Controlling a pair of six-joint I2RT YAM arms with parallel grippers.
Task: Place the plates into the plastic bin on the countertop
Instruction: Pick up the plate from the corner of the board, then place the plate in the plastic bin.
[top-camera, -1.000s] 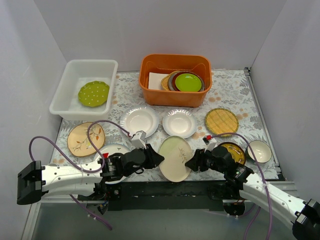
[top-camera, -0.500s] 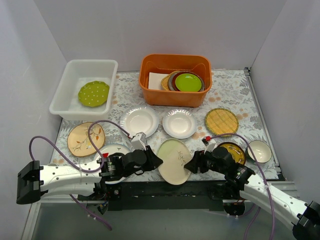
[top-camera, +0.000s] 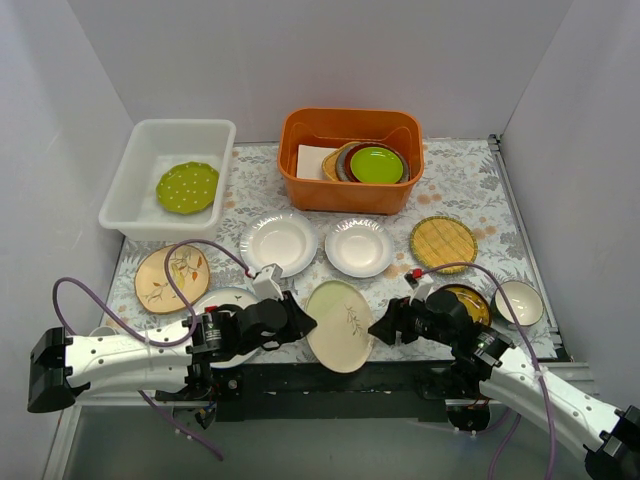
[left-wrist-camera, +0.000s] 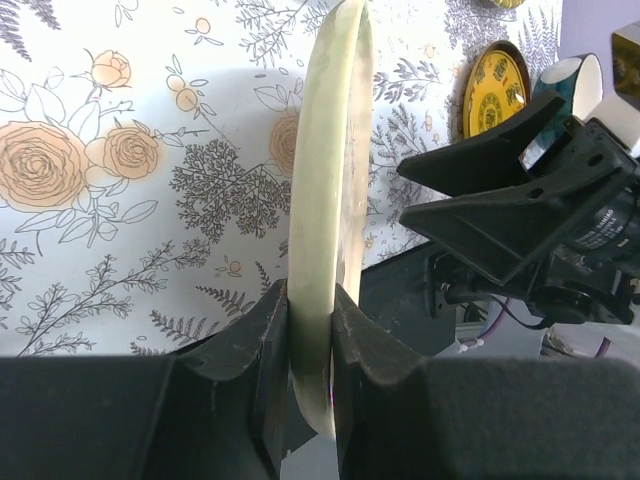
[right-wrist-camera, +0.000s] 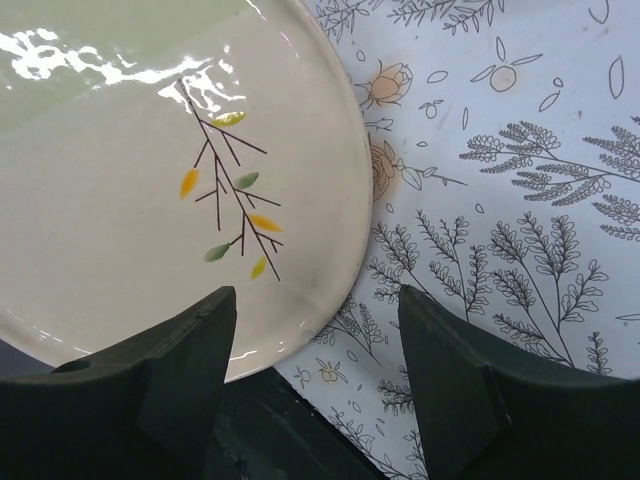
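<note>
My left gripper (top-camera: 302, 326) is shut on the rim of a cream plate (top-camera: 341, 325) painted with a leafy twig, holding it tilted over the near edge of the countertop (top-camera: 470, 190). The left wrist view shows that plate (left-wrist-camera: 330, 190) edge-on between the fingers (left-wrist-camera: 268, 340). My right gripper (top-camera: 384, 330) is open just right of the plate (right-wrist-camera: 170, 180), its jaws not touching it. The plastic bin (top-camera: 180, 124) at the back left holds a green dotted plate (top-camera: 187, 187). Two white plates (top-camera: 280, 240) (top-camera: 358, 246), a yellow woven plate (top-camera: 442, 242), a peach plate (top-camera: 172, 277) and a dark gold plate (top-camera: 465, 303) lie on the countertop.
An orange tub (top-camera: 350, 195) at the back centre holds stacked plates with a lime-green plate (top-camera: 377, 164) on top. A small bowl (top-camera: 520, 301) sits at the near right. Another white plate (top-camera: 226, 298) lies partly under my left arm. White walls enclose three sides.
My left gripper has pulled the cream plate leftward and slightly nearer. The right gripper's jaws have spread wider and stand clear of the plate's rim.
</note>
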